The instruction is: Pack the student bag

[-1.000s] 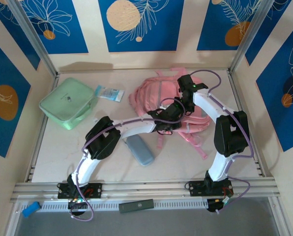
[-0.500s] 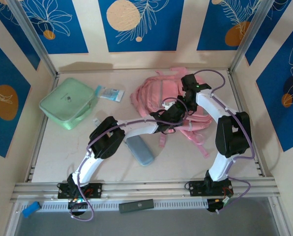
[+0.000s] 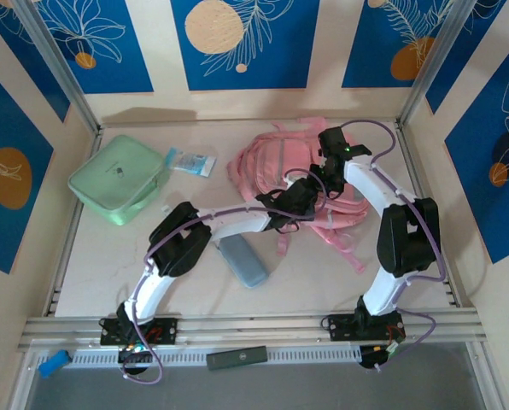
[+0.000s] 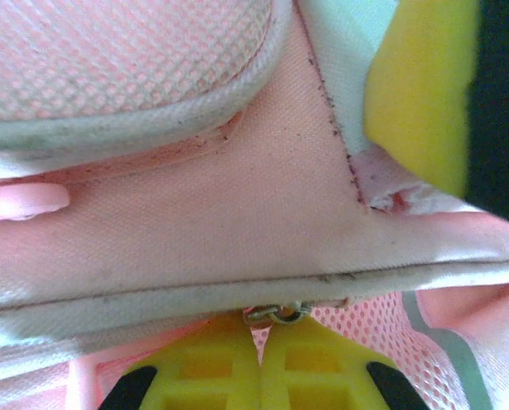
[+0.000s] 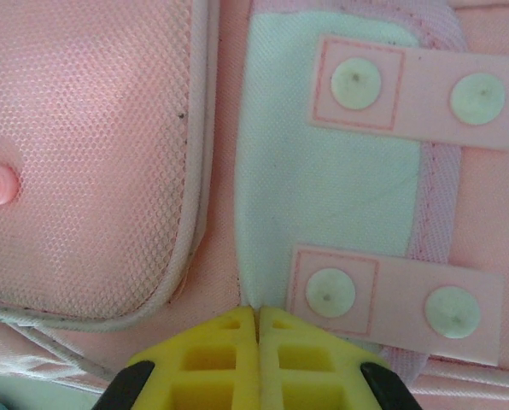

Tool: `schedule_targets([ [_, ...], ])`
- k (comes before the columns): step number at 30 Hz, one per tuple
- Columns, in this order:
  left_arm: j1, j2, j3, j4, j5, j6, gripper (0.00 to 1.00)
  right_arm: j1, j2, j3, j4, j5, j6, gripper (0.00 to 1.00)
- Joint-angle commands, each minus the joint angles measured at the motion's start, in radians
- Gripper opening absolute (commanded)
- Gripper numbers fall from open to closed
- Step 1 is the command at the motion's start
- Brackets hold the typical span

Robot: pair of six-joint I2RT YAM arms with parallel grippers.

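Pink student bag [image 3: 276, 158] (mint-green case [image 3: 118, 178])

I work in a robot test cell, a lab rig: a pale table [image 3: 118, 265] boxed in by aluminium frame posts [image 3: 56, 64], blue leaf-printed wall panels [image 3: 272, 60] and a slotted metal rail [image 3: 254, 325] along the near edge.

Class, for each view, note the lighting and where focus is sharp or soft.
Top external: evenly lit, sharp throughout, soft shadows around the bag. Left wrist: fabric weave crisp mid-frame, left end effector soft at the bottom. Right wrist: mesh crisp, right end effector slightly soft.
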Motion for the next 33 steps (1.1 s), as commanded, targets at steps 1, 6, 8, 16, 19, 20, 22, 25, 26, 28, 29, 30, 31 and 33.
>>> schedule_targets([
  [1, 0.017, -0.122, -0.022, -0.055, 0.073, 0.096, 0.00, -0.003, -0.032, 0.035, -0.037, 0.013, -0.013, 0.00],
  [6, 0.047, -0.178, -0.101, -0.083, 0.188, 0.177, 0.00, -0.007, -0.030, 0.040, -0.050, 0.016, -0.026, 0.00],
  [8, 0.063, -0.201, -0.130, -0.079, 0.229, 0.222, 0.00, -0.004, -0.024, 0.040, -0.049, -0.001, -0.023, 0.00],
  [16, 0.095, -0.225, -0.159, -0.075, 0.319, 0.264, 0.00, 0.017, -0.030, 0.042, -0.055, -0.034, -0.006, 0.00],
  [19, 0.085, -0.233, -0.234, 0.072, 0.347, 0.208, 0.00, 0.027, -0.032, 0.041, -0.058, -0.022, 0.007, 0.00],
  [20, 0.081, -0.229, -0.247, 0.111, 0.358, 0.199, 0.03, 0.027, -0.032, 0.039, -0.057, -0.029, 0.011, 0.00],
  [22, 0.068, -0.199, -0.225, 0.120, 0.342, 0.200, 0.14, 0.028, -0.032, 0.038, -0.053, -0.034, 0.017, 0.00],
  [25, 0.044, -0.162, -0.192, 0.110, 0.268, 0.205, 0.22, 0.029, -0.028, 0.043, -0.055, -0.025, 0.019, 0.00],
  [26, 0.042, -0.153, -0.180, 0.106, 0.255, 0.202, 0.24, 0.031, -0.027, 0.043, -0.055, -0.025, 0.020, 0.00],
  [28, 0.042, -0.129, -0.142, 0.066, 0.224, 0.186, 0.33, 0.030, -0.026, 0.043, -0.056, -0.017, 0.020, 0.00],
  [29, 0.041, -0.117, -0.133, 0.060, 0.216, 0.176, 0.34, 0.031, -0.026, 0.042, -0.055, -0.015, 0.020, 0.00],
  [30, 0.041, -0.102, -0.130, 0.063, 0.213, 0.163, 0.34, 0.030, -0.026, 0.042, -0.055, -0.016, 0.021, 0.00],
  [31, 0.042, -0.087, -0.125, 0.070, 0.208, 0.145, 0.34, 0.028, -0.026, 0.041, -0.052, -0.016, 0.022, 0.00],
  [33, 0.043, -0.060, -0.101, 0.089, 0.226, 0.137, 0.34, 0.029, -0.024, 0.041, -0.049, -0.018, 0.021, 0.00],
])
